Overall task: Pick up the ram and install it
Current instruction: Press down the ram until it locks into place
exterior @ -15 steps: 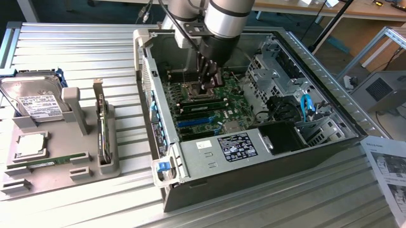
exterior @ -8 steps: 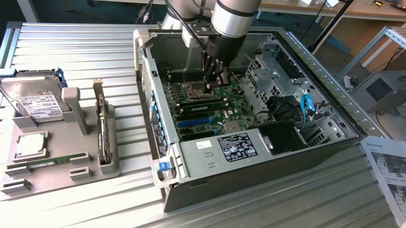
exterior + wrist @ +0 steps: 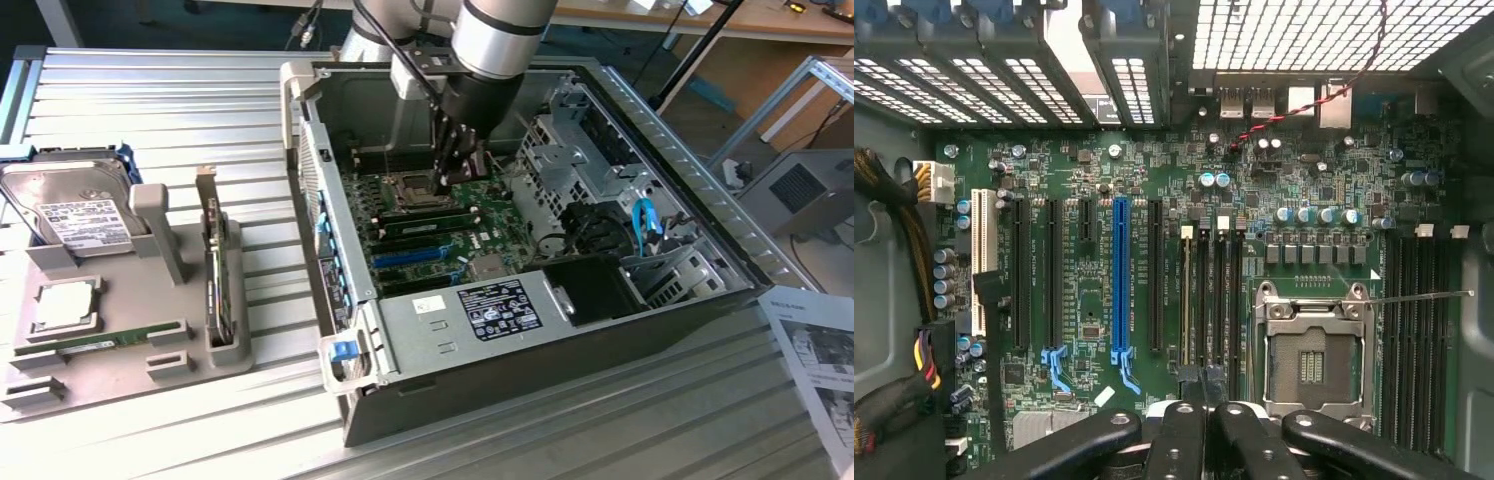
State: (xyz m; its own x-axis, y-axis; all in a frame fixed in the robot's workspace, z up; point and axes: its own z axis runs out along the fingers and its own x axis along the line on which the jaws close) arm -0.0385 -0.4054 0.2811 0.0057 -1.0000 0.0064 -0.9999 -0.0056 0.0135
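Black gripper [image 3: 1204, 385] fingers are sitting pressed together with nothing between them, pointing down into the open computer case [image 3: 534, 370] over the memory slots. Directly beneath the fingertips, the ram [image 3: 1187, 300] is standing on edge in one of the dark slots, seen as a thin pale line in the wrist view and as a green strip [image 3: 434, 214] in the exterior view; whether the tips are touching its upper edge cannot be told. Just beside the jaws, the empty processor socket [image 3: 1314, 350] is lying open with its thin lever out. A blue card slot [image 3: 1120, 280] is running parallel, farther from the jaws on the opposite side.

Judging by this, the stick is being seated. Good practice is pressing straight down along its edge, keeping it upright, working both ends evenly, and staying clear of the socket lever.

Well away from the jaws, outside the case, a similar green stick [image 3: 100, 341] is lying in the grey tray [image 3: 160, 220] near a hard drive [image 3: 74, 210]. Printing on the drive and on the power supply label [image 3: 494, 305] is showing too small to read.
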